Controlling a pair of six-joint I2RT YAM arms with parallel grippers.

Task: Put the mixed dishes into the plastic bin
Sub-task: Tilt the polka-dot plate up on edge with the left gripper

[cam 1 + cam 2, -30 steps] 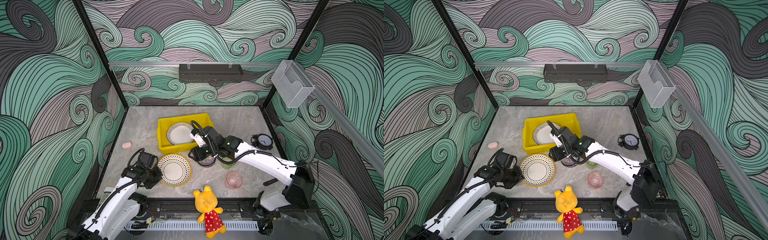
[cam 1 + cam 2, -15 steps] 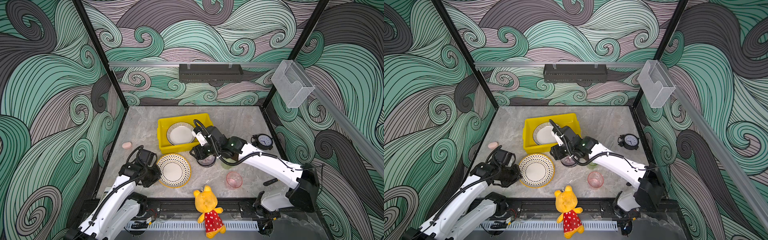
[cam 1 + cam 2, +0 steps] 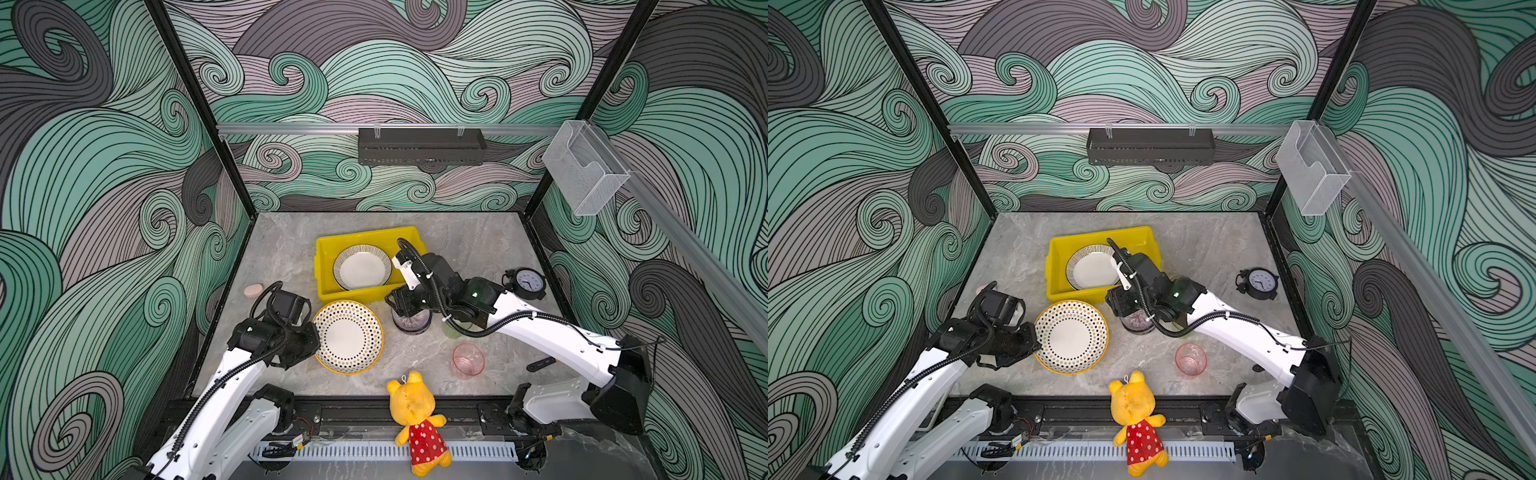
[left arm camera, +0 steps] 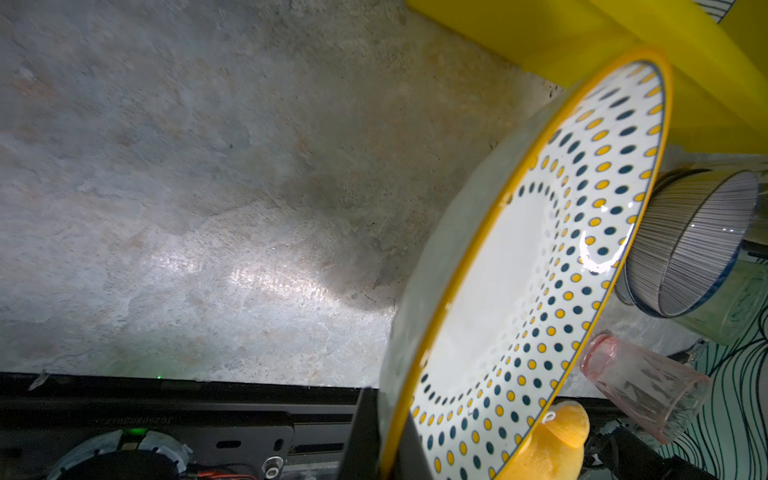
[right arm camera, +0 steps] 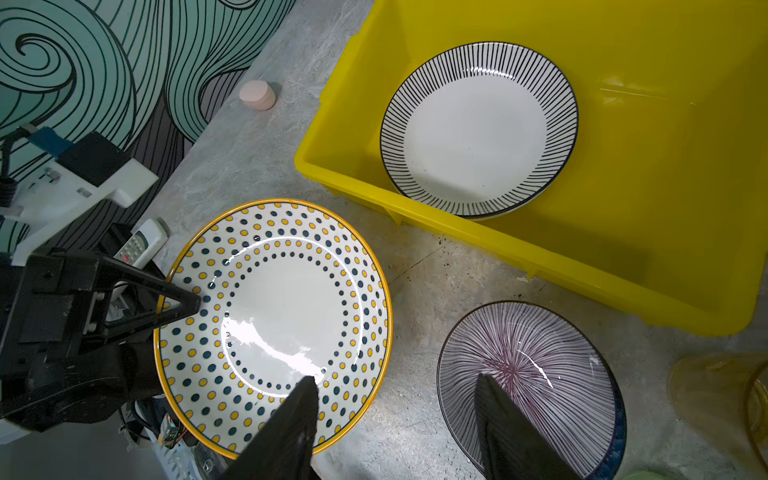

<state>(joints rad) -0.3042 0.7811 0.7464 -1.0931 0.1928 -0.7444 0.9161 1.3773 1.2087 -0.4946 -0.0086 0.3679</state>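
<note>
The left arm has moved a little away from the front rail over the last second, and the right arm's elbow has swung slightly outward; the dishes lie about where they were. The left gripper [image 3: 316,345] has its fingers [image 4: 359,436] clamped on the rim of the dotted plate [image 3: 348,337] on that arm's side. The held side is raised off the counter [image 3: 286,249], and the opposite edge is just beside the front wall of the yellow bin [image 3: 326,266]; whether that edge touches the counter I cannot tell. A striped-rim plate [image 3: 362,267] lies inside the bin, face up. The right gripper [image 5: 395,378] hangs with its fingers apart and empty, one tip over the dotted plate's edge and the other over the purple-striped bowl [image 5: 528,382]. That bowl stands on the counter just in front of the bin. A pink cup [image 3: 468,359] sits nearer the front rail, well apart from the bin, with a yellow plush bear [image 3: 415,419] lying over the rail.
</note>
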